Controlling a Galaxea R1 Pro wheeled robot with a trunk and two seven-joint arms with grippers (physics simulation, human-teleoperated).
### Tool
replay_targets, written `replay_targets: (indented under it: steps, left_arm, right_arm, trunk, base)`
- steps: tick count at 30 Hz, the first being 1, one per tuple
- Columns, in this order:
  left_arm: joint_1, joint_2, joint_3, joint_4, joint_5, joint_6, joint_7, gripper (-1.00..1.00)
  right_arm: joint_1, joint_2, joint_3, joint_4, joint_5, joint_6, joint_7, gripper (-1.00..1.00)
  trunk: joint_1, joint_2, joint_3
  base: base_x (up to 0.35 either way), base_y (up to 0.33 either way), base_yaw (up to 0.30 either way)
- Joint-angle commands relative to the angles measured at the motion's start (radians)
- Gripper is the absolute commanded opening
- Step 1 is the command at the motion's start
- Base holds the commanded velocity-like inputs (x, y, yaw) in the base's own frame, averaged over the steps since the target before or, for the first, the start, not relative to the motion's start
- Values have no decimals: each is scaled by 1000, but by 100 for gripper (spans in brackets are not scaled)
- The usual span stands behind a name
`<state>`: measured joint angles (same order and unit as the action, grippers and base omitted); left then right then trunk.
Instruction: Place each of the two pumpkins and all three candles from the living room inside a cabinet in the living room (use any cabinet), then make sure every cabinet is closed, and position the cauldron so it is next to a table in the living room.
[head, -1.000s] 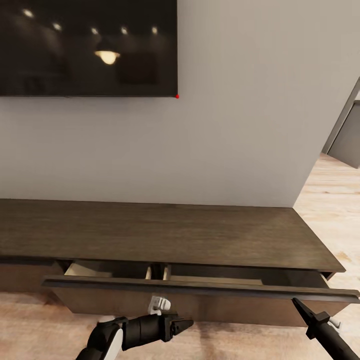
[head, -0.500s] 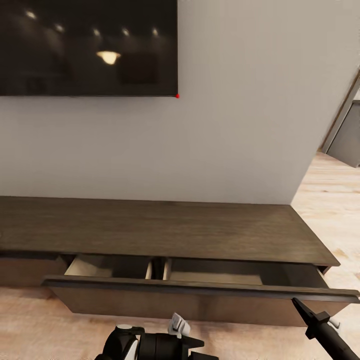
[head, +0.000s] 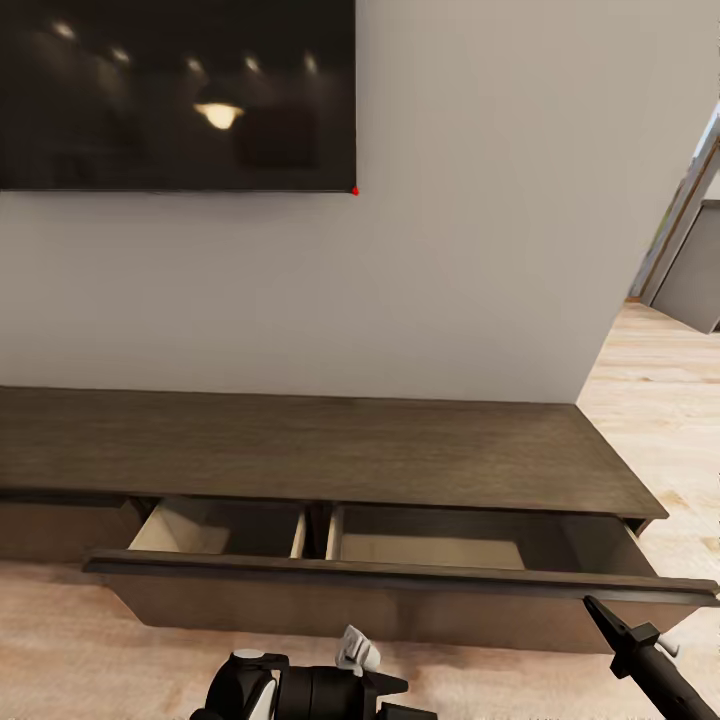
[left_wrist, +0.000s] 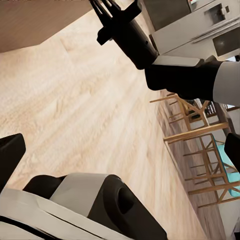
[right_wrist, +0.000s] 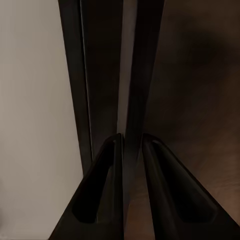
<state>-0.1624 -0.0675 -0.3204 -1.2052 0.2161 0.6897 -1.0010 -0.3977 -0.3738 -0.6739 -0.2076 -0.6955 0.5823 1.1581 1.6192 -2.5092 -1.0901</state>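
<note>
The long, low dark brown wooden cabinet (head: 330, 455) is standing against the grey wall (head: 480, 250), under the black wall television (head: 175, 95). Its wide pull-out drawer (head: 380, 575) is standing open, showing two pale wood compartments side by side, and both are looking bare as far as the head view reaches. No pumpkin, candle or cauldron is showing, so I am judging the task to be at an early stage: a place is ready, but the loading, the closing of the cabinet and the moving of the cauldron all seem to be left.

The right gripper (head: 594, 606) is reaching up to the drawer front near its right end. In the right wrist view its two dark fingers (right_wrist: 97, 195) are lying nearly together with a thin dark edge, probably the drawer front's lip, running between them; whether they are actually pinching it I cannot tell. The left gripper (head: 405, 700) is hanging low over the light plank floor (head: 60, 640) in front of the drawer, and I cannot tell how far it is open; nothing is showing in it.

Compared with a second ago, the drawer is showing more of its pale inside, and the left arm is sitting lower and turned differently.
</note>
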Motion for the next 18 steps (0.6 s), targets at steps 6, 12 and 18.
replay_targets:
  steps: [6,12,18]
  left_arm:
    - [0,0,0,-2,6,5,-1,100]
    - [0,0,0,-3,6,4,-1,100]
    - [0,0,0,-5,7,4,-1,100]
  right_arm:
    - [-1,0,-12,-1,-22,22,41,-100]
    - [-1,1,-12,-1,-22,21,41,-100]
    - [-1,1,-12,-1,-22,21,41,-100]
  trunk:
    - [-1,0,-1]
    - [-1,0,-1]
    - [-1,0,-1]
  base:
    - [-115,0,0]
    - [-106,0,0]
    - [-88,0,0]
